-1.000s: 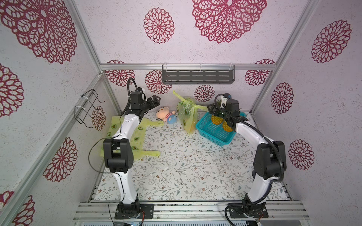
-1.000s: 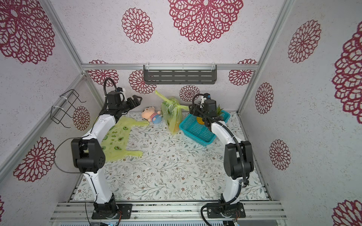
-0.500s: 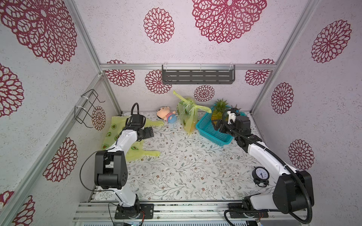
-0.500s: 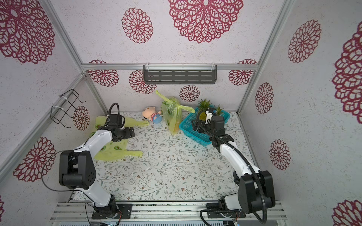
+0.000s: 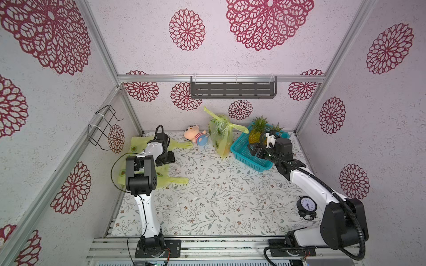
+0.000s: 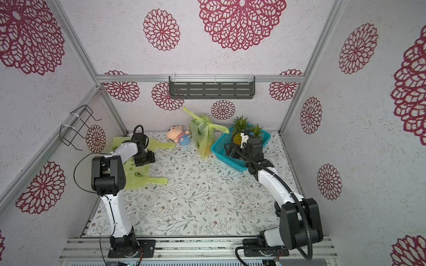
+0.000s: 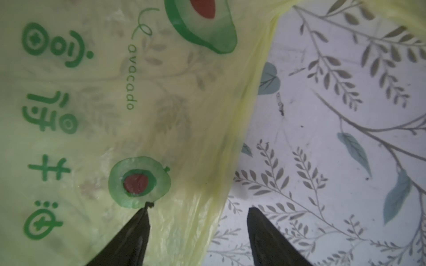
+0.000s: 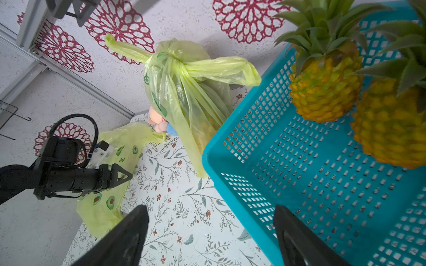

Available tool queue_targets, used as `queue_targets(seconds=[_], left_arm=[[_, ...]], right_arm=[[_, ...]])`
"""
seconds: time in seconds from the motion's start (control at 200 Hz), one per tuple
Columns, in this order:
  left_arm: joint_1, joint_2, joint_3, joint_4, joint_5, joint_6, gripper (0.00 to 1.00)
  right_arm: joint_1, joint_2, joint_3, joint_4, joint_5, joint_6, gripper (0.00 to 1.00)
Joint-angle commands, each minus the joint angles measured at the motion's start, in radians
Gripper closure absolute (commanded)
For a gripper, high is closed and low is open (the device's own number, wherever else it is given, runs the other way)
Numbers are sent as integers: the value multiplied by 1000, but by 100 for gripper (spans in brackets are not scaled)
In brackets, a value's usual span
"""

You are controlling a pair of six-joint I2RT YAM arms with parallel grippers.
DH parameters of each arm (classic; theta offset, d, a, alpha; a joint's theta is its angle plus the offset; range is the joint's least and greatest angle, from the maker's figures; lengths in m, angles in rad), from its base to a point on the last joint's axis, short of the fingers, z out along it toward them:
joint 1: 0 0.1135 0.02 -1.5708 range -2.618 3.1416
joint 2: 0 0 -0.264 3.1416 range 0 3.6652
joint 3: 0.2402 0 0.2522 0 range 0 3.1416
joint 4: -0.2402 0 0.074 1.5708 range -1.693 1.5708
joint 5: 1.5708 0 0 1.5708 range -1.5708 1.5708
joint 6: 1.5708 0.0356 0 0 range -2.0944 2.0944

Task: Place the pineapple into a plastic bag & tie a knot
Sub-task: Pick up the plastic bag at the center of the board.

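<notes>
Two pineapples stand in the teal basket (image 8: 253, 119), at its far end. The right gripper (image 8: 211, 208), jaws apart, hangs over the basket's near rim, clear of the fruit. Well away from the basket, the left gripper (image 7: 199, 207), jaws apart, straddles the edge of the flat plastic bag (image 7: 161, 103).

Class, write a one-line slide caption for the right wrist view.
Right tool open by the blue basket holding two pineapples, a knotted green bag standing beside it.

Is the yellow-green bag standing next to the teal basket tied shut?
Yes: the right wrist view shows the standing plastic bag with its handles knotted at the top, beside the teal basket.
</notes>
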Motion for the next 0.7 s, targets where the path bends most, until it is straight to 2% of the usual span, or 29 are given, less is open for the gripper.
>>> queue_targets(seconds=[0.0, 0.095, 0.175, 0.23, 0.27, 0.445, 0.696], left_arm=[[1, 33, 45, -60, 30, 37, 36], [3, 40, 45, -63, 31, 37, 48], [5, 44, 40, -59, 34, 40, 69], [5, 42, 35, -56, 47, 51, 89], [6, 34, 27, -45, 48, 56, 100], [4, -85, -49, 15, 112, 54, 100], [-46, -425, -327, 136, 253, -38, 100]], right_arm=[[8, 0, 13, 34, -16, 23, 12], [8, 9, 16, 38, -16, 29, 12], [9, 20, 26, 36, -20, 37, 13], [10, 26, 40, 24, -20, 41, 14], [11, 27, 46, 17, -22, 43, 14], [12, 15, 15, 41, -9, 59, 14], [43, 42, -6, 60, -44, 74, 16]])
